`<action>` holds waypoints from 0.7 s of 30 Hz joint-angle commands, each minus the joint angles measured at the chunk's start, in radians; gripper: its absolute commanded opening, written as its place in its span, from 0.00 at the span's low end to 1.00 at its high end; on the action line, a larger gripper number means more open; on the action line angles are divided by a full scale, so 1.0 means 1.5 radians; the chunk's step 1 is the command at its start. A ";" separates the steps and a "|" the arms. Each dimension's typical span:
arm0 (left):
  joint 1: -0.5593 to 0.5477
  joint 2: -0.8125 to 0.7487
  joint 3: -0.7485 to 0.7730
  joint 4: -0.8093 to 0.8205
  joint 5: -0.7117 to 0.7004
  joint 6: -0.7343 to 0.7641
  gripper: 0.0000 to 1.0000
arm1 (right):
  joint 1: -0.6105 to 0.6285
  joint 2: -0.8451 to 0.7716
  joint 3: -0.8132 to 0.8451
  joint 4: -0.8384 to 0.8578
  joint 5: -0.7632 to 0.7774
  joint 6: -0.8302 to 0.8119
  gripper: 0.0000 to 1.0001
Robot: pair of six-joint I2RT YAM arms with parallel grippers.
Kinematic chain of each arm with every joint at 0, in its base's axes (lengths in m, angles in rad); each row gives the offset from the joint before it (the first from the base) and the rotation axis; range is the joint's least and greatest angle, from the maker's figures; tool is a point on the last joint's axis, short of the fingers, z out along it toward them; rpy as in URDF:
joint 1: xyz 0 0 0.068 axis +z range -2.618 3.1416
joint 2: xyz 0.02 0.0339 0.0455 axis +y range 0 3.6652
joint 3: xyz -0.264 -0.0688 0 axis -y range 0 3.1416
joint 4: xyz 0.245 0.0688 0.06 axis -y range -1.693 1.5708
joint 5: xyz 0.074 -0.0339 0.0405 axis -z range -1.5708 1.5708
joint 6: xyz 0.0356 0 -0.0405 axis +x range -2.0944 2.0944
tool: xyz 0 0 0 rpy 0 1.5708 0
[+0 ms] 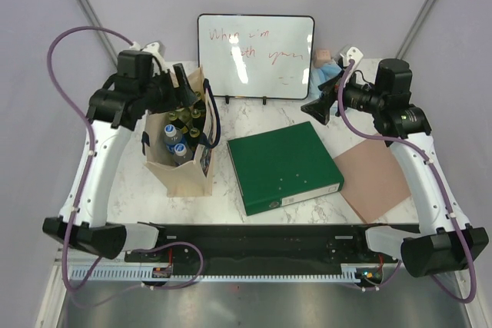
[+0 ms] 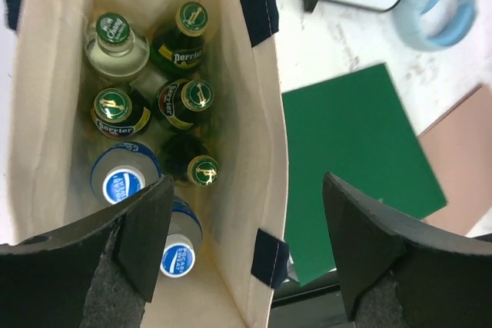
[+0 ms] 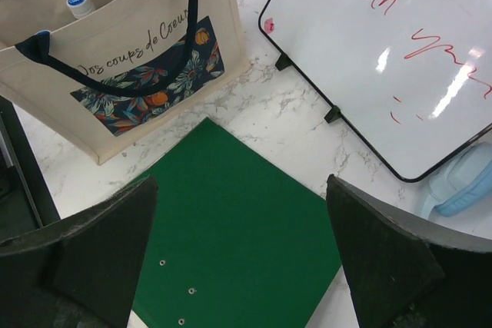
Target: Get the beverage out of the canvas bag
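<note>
Several items share the table (image 1: 246, 113) with the canvas bag (image 1: 188, 178), which stands upright at the left. A green binder (image 1: 283, 165) lies just beside it, a whiteboard (image 1: 256, 55) is propped behind, and a brown sheet (image 1: 377, 182) lies at right. The left gripper (image 2: 246, 190) hovers over the bag, jaws apart, gripping nothing. The right gripper (image 3: 242, 190) is spread wide above the binder. The bag holds what appear to be seven bottles (image 2: 192, 96): four green, one clear, two blue-capped.
</note>
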 commanded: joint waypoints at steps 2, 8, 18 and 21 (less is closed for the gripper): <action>-0.055 0.091 0.070 -0.067 -0.151 0.021 0.82 | 0.000 0.007 -0.004 -0.002 -0.033 -0.015 0.98; -0.072 0.172 0.106 -0.081 -0.184 0.028 0.76 | 0.000 0.008 -0.011 -0.012 -0.022 -0.024 0.98; -0.078 0.265 0.120 -0.071 -0.175 0.051 0.70 | -0.001 0.020 -0.023 -0.017 -0.009 -0.029 0.98; -0.078 0.287 0.121 -0.069 -0.181 0.055 0.67 | 0.000 0.025 -0.018 -0.016 -0.007 -0.030 0.98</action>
